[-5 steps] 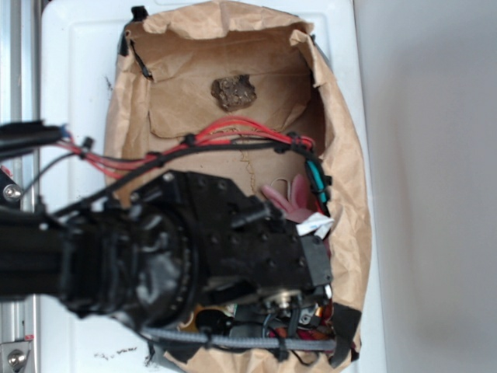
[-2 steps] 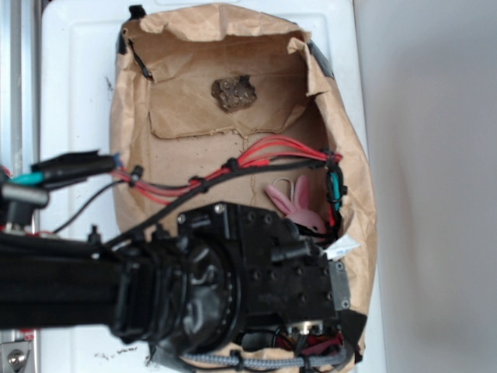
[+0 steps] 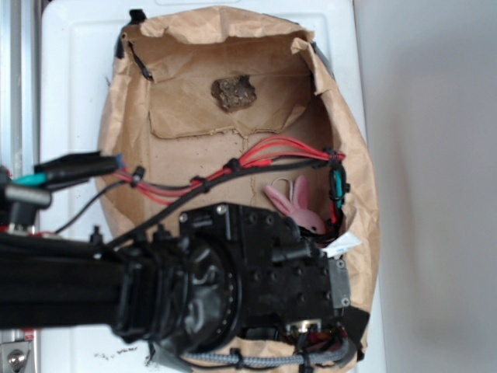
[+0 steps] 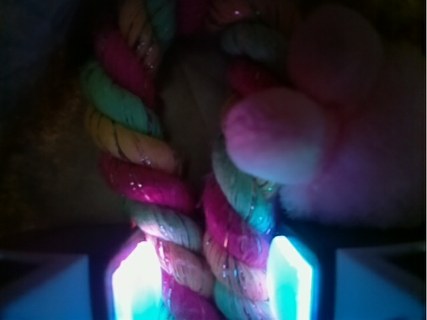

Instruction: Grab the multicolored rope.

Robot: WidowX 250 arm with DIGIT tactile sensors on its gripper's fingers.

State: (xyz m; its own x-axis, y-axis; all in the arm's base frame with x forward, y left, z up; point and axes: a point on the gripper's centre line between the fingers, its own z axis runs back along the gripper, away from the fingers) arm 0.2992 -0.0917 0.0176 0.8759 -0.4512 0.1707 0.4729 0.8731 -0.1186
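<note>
While the claw stands spread, its two glowing fingers flank the multicolored rope, which is doubled into two thick twisted strands running lengthwise away from the camera. Red, yellow and green cotton plies spiral along it. A fuzzy pink bunny presses against its right strand, inside the crumpled brown paper bag.

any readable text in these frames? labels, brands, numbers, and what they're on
None readable.
White tag next to the pink bunny: no print can be made out.
Dark marks on the white surface at the bottom left: too small and blurred to read.
Brown paper bag, arm and pincer housing: no lettering visible.
Wrist view: only the multicolored rope and pink plush up close, no text.
</note>
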